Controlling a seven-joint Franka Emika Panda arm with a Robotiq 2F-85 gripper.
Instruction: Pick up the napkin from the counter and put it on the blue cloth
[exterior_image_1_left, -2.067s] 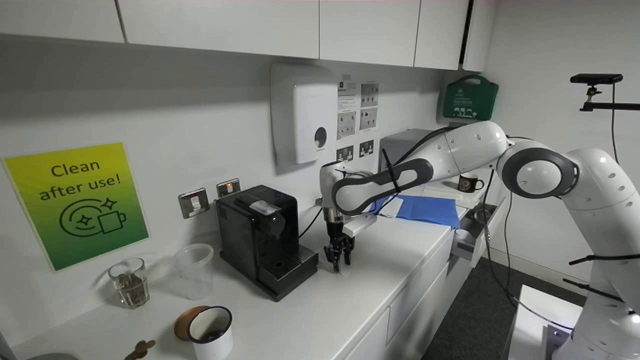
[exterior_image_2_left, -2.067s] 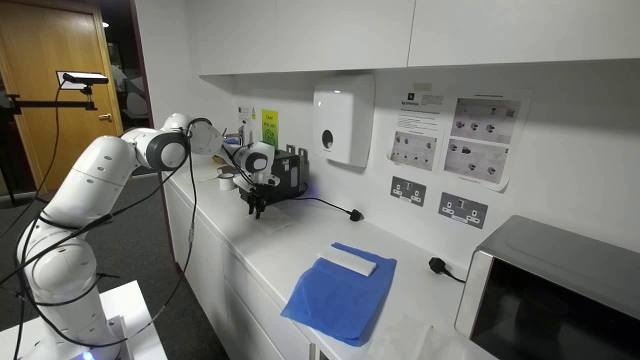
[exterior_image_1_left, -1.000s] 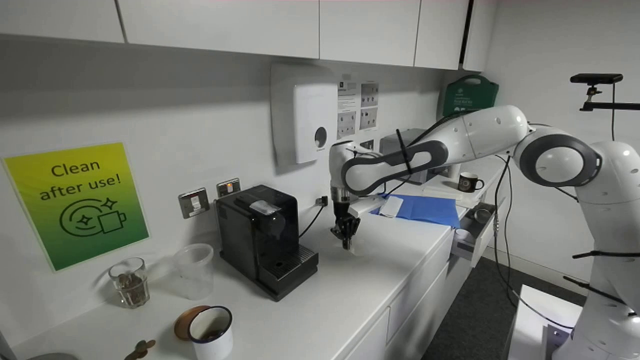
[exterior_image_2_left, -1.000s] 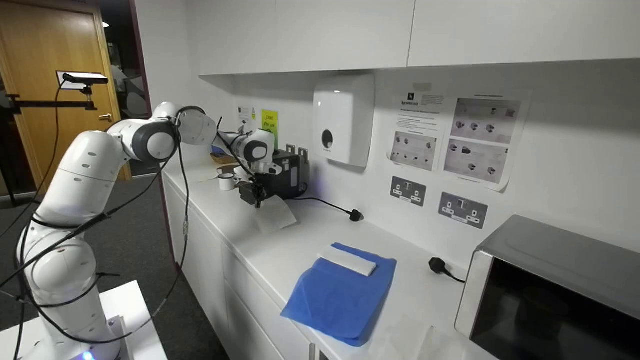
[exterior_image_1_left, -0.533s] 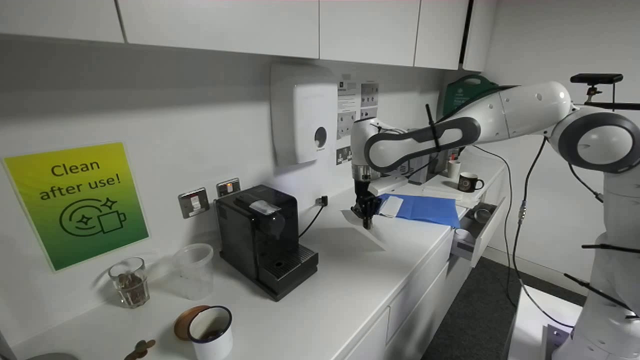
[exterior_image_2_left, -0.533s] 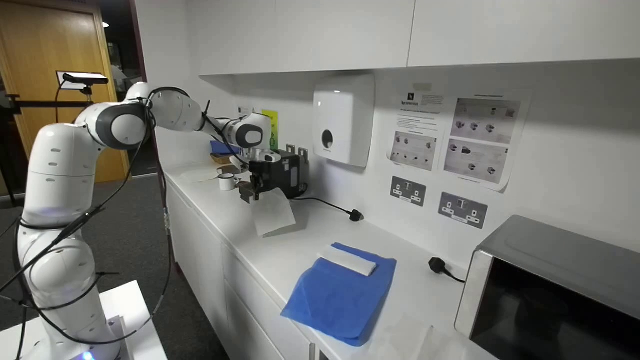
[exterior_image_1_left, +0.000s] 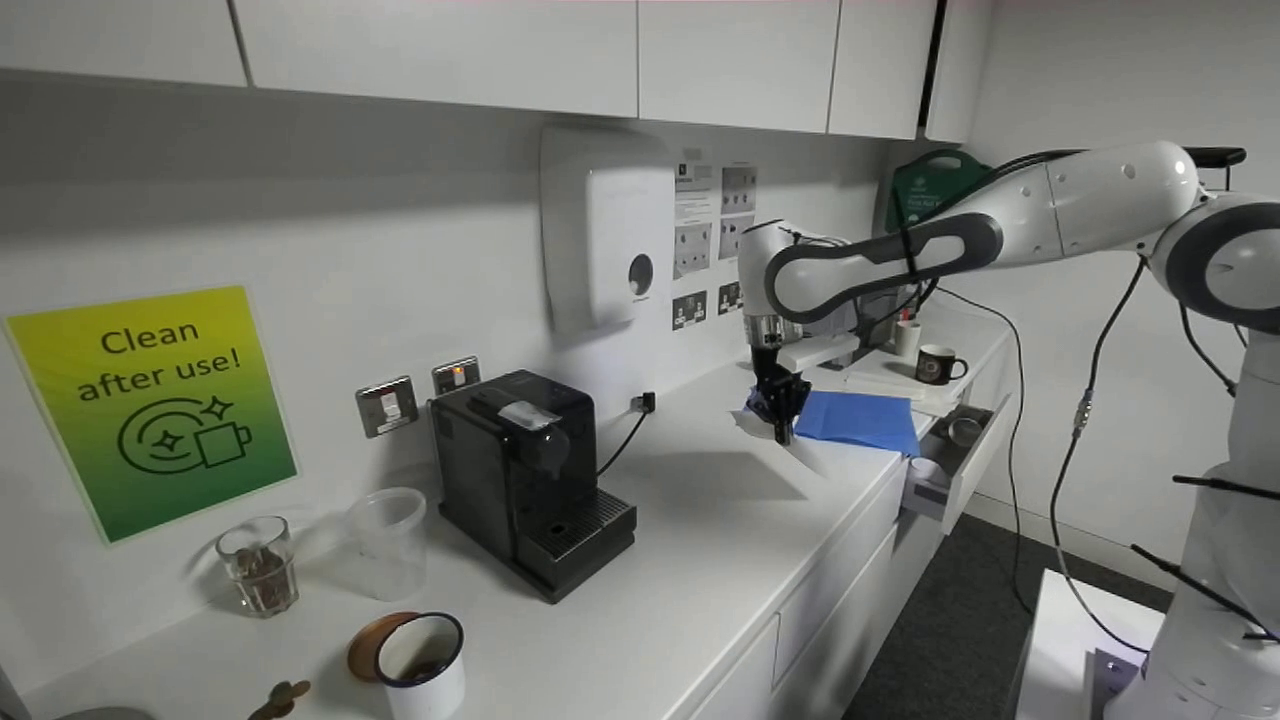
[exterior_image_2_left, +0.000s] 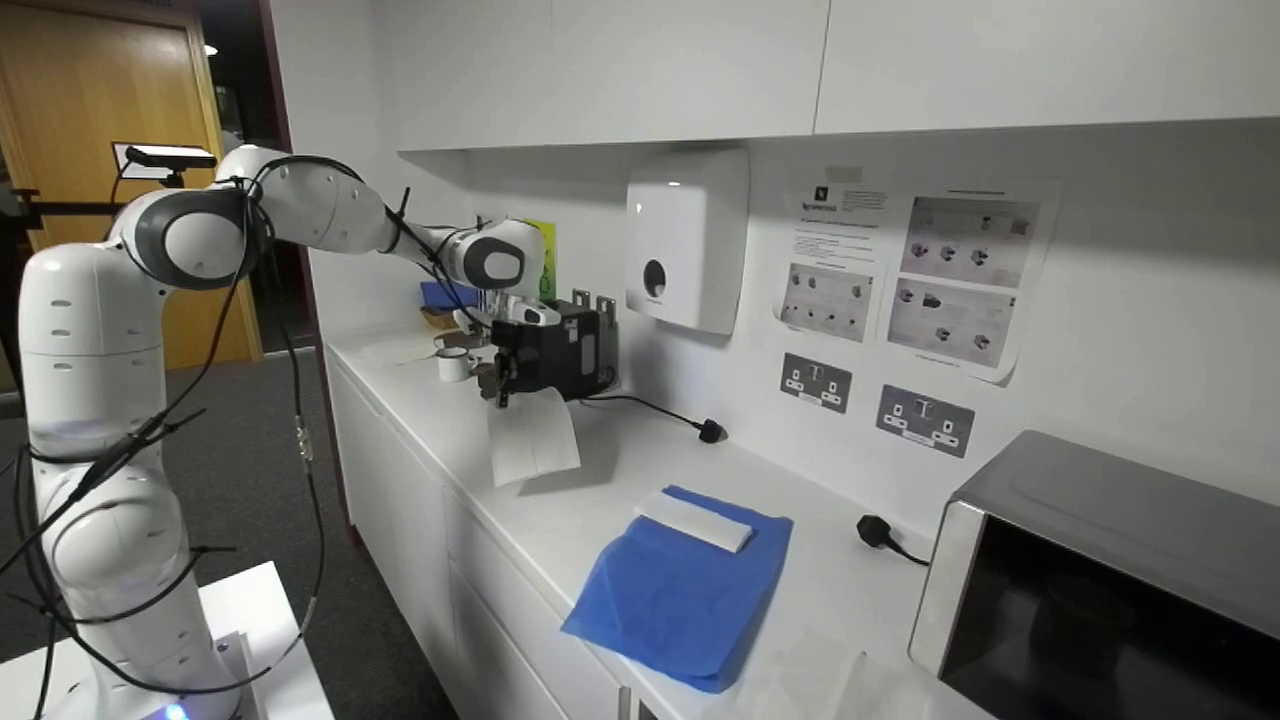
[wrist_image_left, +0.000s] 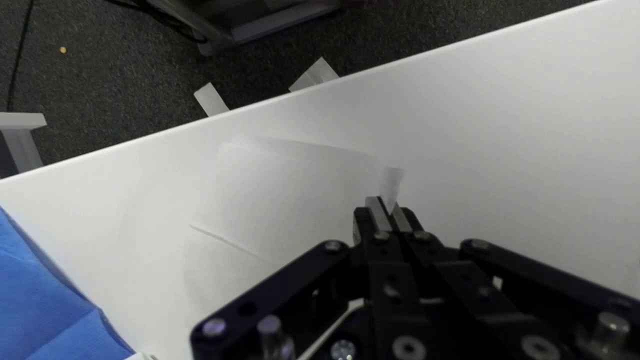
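Pinched at one edge, the whitish napkin (exterior_image_2_left: 533, 437) hangs from my gripper (exterior_image_2_left: 502, 400) above the counter (exterior_image_2_left: 640, 465), casting a shadow beside it. In the wrist view the fingertips of my gripper (wrist_image_left: 389, 212) are together, a small tab of paper poking out between them, and the pale napkin (wrist_image_left: 280, 195) spreads to the left against the white counter (wrist_image_left: 500, 140). The blue cloth (exterior_image_2_left: 680, 600) lies flat on the counter, apart from the napkin. Its corner, the blue cloth (wrist_image_left: 45, 300), shows at the lower left of the wrist view.
A folded white piece (exterior_image_2_left: 695, 520) rests on the blue cloth. The black coffee machine (exterior_image_1_left: 530, 480) stands against the wall, with a microwave (exterior_image_2_left: 1100, 560) at the counter's far end. A drawer (exterior_image_1_left: 955, 470) is pulled out, and a dark mug (exterior_image_1_left: 938, 365) stands above it.
My gripper has closed on the napkin and lifted it off the counter beside the coffee machine. In an exterior view it has moved up and right, toward the blue cloth.
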